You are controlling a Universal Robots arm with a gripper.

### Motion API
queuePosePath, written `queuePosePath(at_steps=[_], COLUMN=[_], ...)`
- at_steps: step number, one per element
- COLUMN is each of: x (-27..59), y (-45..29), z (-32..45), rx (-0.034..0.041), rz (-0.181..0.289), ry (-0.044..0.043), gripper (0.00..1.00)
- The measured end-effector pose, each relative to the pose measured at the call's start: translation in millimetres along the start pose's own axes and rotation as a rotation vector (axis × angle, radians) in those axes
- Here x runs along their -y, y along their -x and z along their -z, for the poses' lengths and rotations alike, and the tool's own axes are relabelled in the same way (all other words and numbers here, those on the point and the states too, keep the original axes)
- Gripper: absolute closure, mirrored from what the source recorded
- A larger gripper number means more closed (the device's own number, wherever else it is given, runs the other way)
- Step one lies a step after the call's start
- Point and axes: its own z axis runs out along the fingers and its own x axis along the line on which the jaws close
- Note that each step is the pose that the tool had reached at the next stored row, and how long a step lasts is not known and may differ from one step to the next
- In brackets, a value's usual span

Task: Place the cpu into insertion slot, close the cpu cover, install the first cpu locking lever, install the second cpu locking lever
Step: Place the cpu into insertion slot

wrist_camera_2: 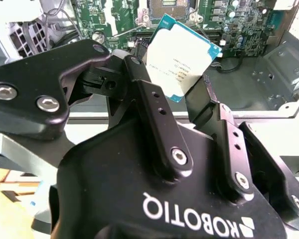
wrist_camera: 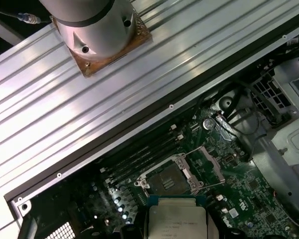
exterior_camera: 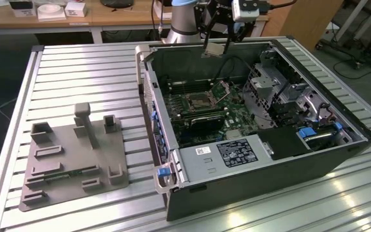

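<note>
1. above the far rim of the open computer case, the gripper carries the cpu clear of the green circuit board. in the exterior view the cpu hangs at about 12 o'clock from the insertion slot, well apart from it.
2. the cpu is gripped by two opposite edges, probably so its flat underside is free to meet the socket. in the second wrist view it sits tilted in the grip.
3. the fingers are closed just to the width of the cpu, pinching it on both sides and touching nothing else.
4. the cpu cover stands swung up at about 2 o'clock from the insertion slot, which leaves the dark socket bare and reachable. in the first wrist view the insertion slot looks empty, just beyond the cpu.
5. the computer case lies on its side on the ribbed tabletop with the board facing up, which suits a reach from above. a grey fixture sits at 9 o'clock of it.
</note>
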Motion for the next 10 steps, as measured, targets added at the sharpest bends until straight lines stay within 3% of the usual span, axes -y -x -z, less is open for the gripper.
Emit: queuePosePath(at_steps=[10], x=[0.1], y=[0.0], z=[-0.8], rx=[0.0089], rz=[-0.100], ry=[0.0019], gripper=[0.46])
